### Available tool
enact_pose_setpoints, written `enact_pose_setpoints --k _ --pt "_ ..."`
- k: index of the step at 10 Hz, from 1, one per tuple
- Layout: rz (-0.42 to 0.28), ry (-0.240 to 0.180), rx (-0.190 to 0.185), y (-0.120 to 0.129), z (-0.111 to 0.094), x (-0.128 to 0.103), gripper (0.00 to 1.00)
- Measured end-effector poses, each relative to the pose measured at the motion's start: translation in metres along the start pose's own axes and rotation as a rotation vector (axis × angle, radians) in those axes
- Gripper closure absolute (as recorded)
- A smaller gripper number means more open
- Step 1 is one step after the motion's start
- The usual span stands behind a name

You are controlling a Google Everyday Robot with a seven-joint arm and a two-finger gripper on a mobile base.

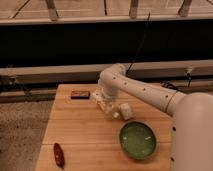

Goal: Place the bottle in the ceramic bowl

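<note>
Table (75, 130): wooden top that carries every item in view.
Arm (145, 92): white; it reaches from the lower right across the table's far half and bends down toward the middle.
Bowl (137, 140): green and glossy, upright on the table's near right part. Its inside shows bare, with nothing in it.
Gripper (113, 109): low over the table, beyond the bowl and to its left, pointing toward the bottle. Whether it is released or clenched cannot be told from this view.
Bottle (125, 111): small, white and stubby, on the wood just beside the gripper's tip, with a strip of bare table between it and the bowl's far rim. Contact with the gripper cannot be confirmed. It appears to rest on the table, not lifted.
Dark item (80, 94): small flat block at the far left edge, well apart from the bowl.
Red item (59, 154): small, at the near left corner, and not involved.
Done: the approach to the bottle, judged from the gripper's position.
Left: a secure grasp, the lift, the carry over the rim, and the release into the bowl. By this reading the task is in its early part.
</note>
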Motion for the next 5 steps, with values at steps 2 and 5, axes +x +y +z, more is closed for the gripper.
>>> enact_pose_setpoints --k 2,5 --pt "0.003 -0.007 0.001 0.007 -0.005 -0.013 1.0" --pt "0.0 -0.009 -0.001 0.008 -0.01 -0.031 1.0"
